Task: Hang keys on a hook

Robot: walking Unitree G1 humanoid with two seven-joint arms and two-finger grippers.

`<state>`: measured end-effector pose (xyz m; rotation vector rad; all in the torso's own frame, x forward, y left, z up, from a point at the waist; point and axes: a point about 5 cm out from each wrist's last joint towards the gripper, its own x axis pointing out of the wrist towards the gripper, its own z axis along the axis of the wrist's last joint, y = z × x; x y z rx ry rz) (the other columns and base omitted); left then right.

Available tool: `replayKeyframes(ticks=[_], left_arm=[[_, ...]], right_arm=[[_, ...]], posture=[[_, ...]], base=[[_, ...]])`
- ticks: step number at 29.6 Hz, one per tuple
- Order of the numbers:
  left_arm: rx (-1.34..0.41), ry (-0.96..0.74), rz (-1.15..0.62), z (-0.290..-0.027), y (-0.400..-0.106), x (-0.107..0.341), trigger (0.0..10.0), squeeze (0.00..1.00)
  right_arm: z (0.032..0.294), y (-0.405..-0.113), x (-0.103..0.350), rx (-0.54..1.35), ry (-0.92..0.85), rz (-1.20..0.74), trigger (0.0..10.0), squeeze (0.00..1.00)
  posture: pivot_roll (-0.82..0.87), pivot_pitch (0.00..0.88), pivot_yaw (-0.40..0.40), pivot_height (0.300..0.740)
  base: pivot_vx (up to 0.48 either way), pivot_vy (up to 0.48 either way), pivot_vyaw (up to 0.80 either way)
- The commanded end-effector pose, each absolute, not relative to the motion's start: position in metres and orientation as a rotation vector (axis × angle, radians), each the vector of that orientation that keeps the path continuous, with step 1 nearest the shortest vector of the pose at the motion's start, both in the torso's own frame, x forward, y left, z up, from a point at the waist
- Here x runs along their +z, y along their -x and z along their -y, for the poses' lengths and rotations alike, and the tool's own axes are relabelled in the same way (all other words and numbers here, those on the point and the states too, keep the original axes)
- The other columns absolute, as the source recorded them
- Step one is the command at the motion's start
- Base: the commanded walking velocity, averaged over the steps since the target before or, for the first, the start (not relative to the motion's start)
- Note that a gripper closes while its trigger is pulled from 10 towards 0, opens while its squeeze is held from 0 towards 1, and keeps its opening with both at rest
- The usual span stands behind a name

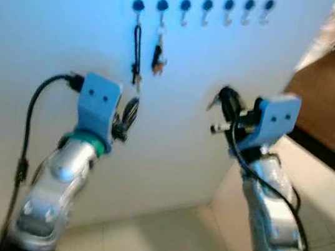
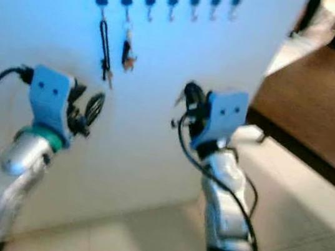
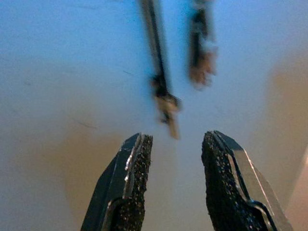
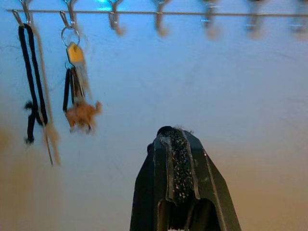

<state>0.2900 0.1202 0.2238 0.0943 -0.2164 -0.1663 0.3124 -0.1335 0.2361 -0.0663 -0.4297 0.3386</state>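
From the head views, a white wall [image 1: 54, 39] carries a row of seven hooks [image 1: 207, 6] with blue caps. Two sets of keys already hang there: a key on a black strap [image 1: 137, 48] from the first hook and, on the hook beside it, a ring of keys with a small brown charm [image 1: 158, 55]. The left gripper [image 1: 125, 119] is raised just below the strap key and near the wall. The right gripper [image 1: 223, 108] is up at about the same height, off to the side of both sets and below the bare hooks.

In the left wrist view, the left gripper [image 3: 173, 183] has its fingers [image 3: 132, 173] spread with nothing between them — the strap key's metal tip [image 3: 168, 113] hangs just ahead of the gap and the charm set [image 3: 201, 53] a little further on.

In the right wrist view, the right gripper [image 4: 180, 159] is closed on a black-headed key; both key sets hang above and to one side of its tip, under the hook rail [image 4: 159, 13].

By the look of it the hanging is not done: keys sit on hooks but the right gripper still holds one, so hanging that key seems left. No brand, label or writing can be read — the pictures are too blurred.
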Motion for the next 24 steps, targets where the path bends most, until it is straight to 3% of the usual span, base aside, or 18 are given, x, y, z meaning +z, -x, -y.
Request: replayKeyframes(ticks=[1,8,13,17,24], left_arm=[[-0.132,-0.087,0.202,-0.128,-0.289,0.221,10.0,0.00],[-0.081,-0.070,0.273,-0.146,-0.273,0.226,10.0,0.00],[-0.146,-0.066,0.242,-0.150,-0.261,0.220,10.0,0.00],[-0.262,-0.108,0.162,-0.155,-0.234,0.204,10.0,0.00],[-0.275,-0.090,0.195,-0.142,-0.233,0.210,10.0,0.00]], right_arm=[[0.127,-0.309,0.238,0.387,0.051,0.439,10.0,0.00],[0.121,-0.296,0.234,0.540,0.042,0.412,10.0,0.00],[0.123,-0.293,0.232,0.547,0.041,0.403,10.0,0.00],[0.128,-0.292,0.230,0.540,0.043,0.389,10.0,0.00],[0.136,-0.299,0.244,0.482,0.065,0.439,10.0,0.00]], posture=[[-0.12,0.012,0.111,0.740],[-0.13,0.021,0.121,0.740],[-0.12,0.026,0.121,0.740],[-0.10,0.035,0.118,0.740],[-0.10,0.038,0.111,0.740]], base=[[0.000,0.000,0.00],[0.000,0.000,0.00],[0.000,0.000,0.00],[0.000,0.000,0.00],[0.000,0.000,0.00]])
